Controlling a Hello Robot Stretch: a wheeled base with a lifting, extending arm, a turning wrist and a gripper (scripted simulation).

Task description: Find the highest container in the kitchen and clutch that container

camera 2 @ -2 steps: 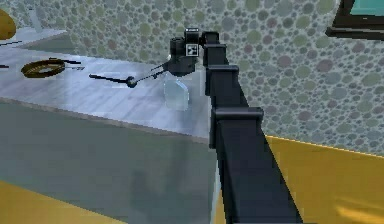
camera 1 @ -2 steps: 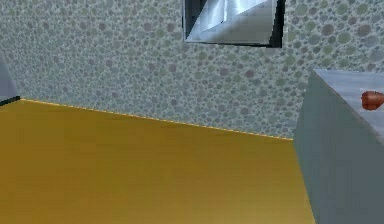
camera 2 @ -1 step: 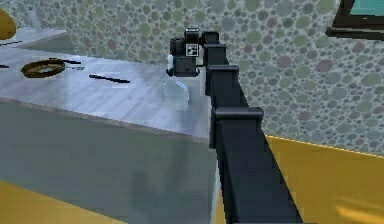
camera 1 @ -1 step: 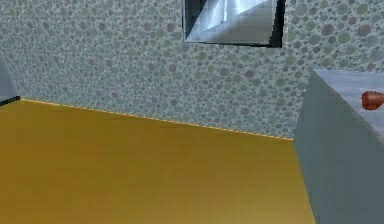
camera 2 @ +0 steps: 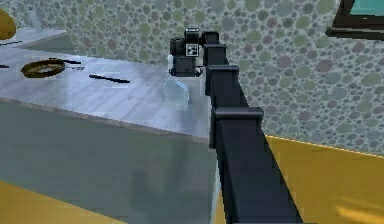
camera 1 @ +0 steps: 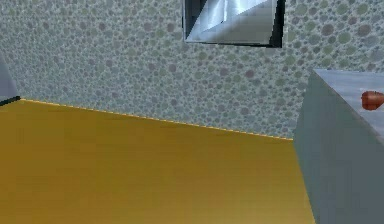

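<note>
In the arm side view my dark arm [camera 2: 235, 130] rises from the bottom edge and ends over the grey countertop [camera 2: 110, 100]. Its white marker squares [camera 2: 189, 45] stand at the far end, with the gripper [camera 2: 179, 70] just below and left of them. A pale, see-through, glass-like container [camera 2: 180, 92] stands on the counter right at the gripper. I cannot tell whether the gripper holds anything or touches that container.
On the counter lie a dark ring-shaped dish [camera 2: 42, 68], a thin dark utensil [camera 2: 108, 77] and a yellow thing [camera 2: 5, 26] at the left edge. The forward view has yellow floor [camera 1: 130, 170], a pebbled wall, a dark-framed window [camera 1: 235, 22] and a grey counter [camera 1: 340, 150] bearing a small red-brown thing [camera 1: 372, 99].
</note>
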